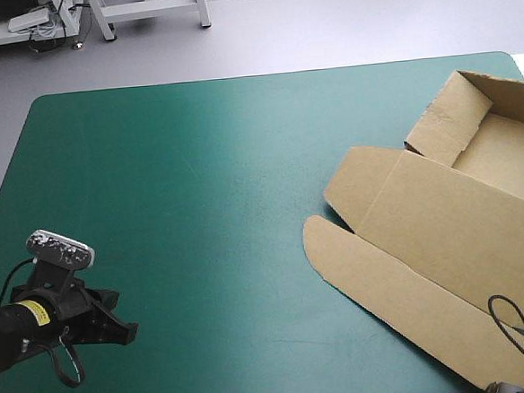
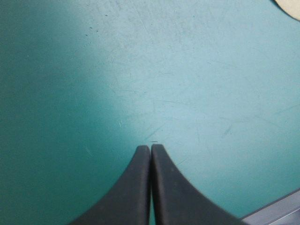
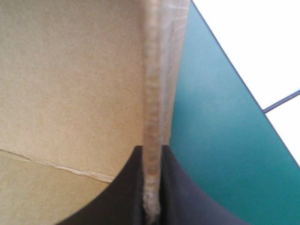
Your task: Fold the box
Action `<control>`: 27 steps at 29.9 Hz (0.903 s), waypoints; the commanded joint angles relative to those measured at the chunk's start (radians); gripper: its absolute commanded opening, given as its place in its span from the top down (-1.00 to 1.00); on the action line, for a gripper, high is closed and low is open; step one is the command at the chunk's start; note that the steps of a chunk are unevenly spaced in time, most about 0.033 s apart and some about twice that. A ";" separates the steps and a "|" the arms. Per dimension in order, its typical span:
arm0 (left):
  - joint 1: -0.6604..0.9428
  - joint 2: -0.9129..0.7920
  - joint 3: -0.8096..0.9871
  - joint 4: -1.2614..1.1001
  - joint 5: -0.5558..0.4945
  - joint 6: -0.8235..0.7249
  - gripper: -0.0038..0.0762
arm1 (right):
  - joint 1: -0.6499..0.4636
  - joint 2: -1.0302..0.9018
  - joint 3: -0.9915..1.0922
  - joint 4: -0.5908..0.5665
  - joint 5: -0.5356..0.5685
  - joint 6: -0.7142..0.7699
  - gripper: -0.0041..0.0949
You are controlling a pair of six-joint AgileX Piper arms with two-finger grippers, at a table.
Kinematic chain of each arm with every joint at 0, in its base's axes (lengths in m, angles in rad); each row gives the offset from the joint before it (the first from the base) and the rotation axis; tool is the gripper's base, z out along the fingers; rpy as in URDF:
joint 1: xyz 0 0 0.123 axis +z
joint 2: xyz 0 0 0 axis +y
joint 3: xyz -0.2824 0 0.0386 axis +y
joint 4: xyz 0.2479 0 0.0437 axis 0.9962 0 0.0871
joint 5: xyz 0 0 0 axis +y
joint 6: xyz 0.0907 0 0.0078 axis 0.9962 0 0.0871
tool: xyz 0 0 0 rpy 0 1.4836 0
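Presently one brown box [image 1: 461, 209] on the tabletop [image 1: 200, 210]; left pincer [image 2: 150, 147] closed empty, right pincer [image 3: 151, 154] clamped on its wall edge.

Table's teal-green cover [image 1: 201, 219], faintly scratched, rounded corners

There is one brown box [image 1: 462, 227] and one teal-green table [image 1: 199, 192]. Two grippers show: the left gripper [image 1: 130, 332], seen in the high view and its own wrist view, and the right gripper [image 3: 151, 149], seen only in its wrist view. Each has two black fingers [image 2: 136, 187], four in all.
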 commanded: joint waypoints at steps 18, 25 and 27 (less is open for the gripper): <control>-0.004 -0.002 -0.026 -0.013 -0.021 -0.040 0.93 | -0.028 0.039 -0.027 -0.017 -0.065 -0.075 0.10; -0.004 -0.002 -0.026 -0.013 -0.021 -0.030 0.93 | -0.028 0.010 -0.027 -0.025 -0.040 -0.078 0.10; -0.004 -0.002 -0.026 -0.009 -0.021 -0.029 0.93 | -0.028 -0.008 -0.027 -0.031 -0.046 -0.078 0.10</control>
